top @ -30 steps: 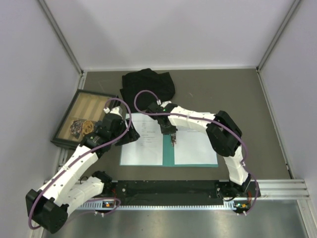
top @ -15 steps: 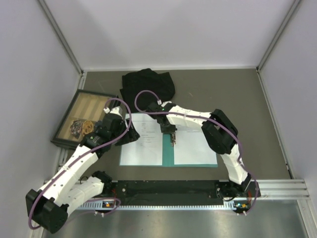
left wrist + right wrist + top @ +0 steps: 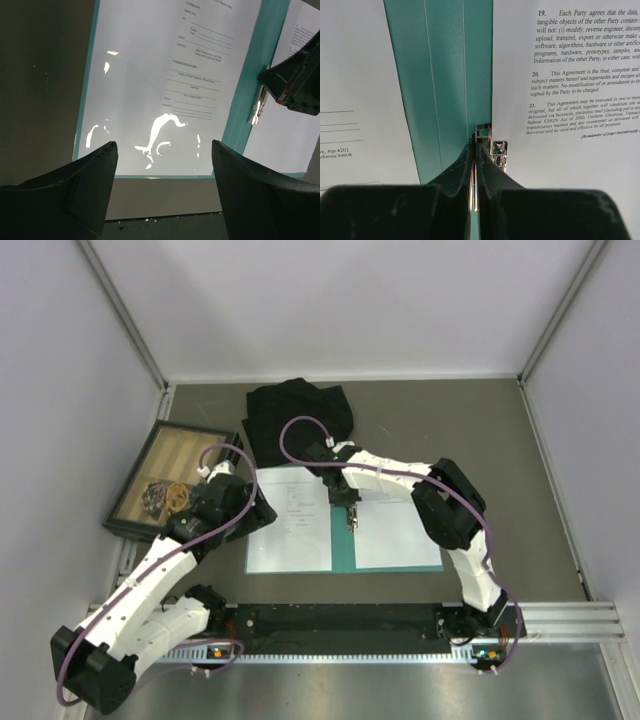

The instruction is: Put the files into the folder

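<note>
The teal folder [image 3: 342,545] lies open and flat on the table. One white sheet [image 3: 290,530] lies on its left half and one [image 3: 395,535] on its right half. My right gripper [image 3: 348,503] is over the spine. In the right wrist view it [image 3: 475,150] is shut on the metal clip [image 3: 499,152], between the teal spine [image 3: 440,75] and the printed right sheet [image 3: 570,150]. My left gripper [image 3: 164,147] is open and empty, hovering over the left sheet's [image 3: 150,75] outer edge. The clip [image 3: 258,105] and the right gripper [image 3: 295,85] show there too.
A black cloth [image 3: 300,410] lies behind the folder. A dark-framed wooden tray [image 3: 170,475] with small items [image 3: 163,497] sits at the left, close to my left arm. Walls enclose the table on three sides.
My left gripper has barely moved. The folder with its sheets has shifted slightly right. My right gripper has just shut at the spine clip.
</note>
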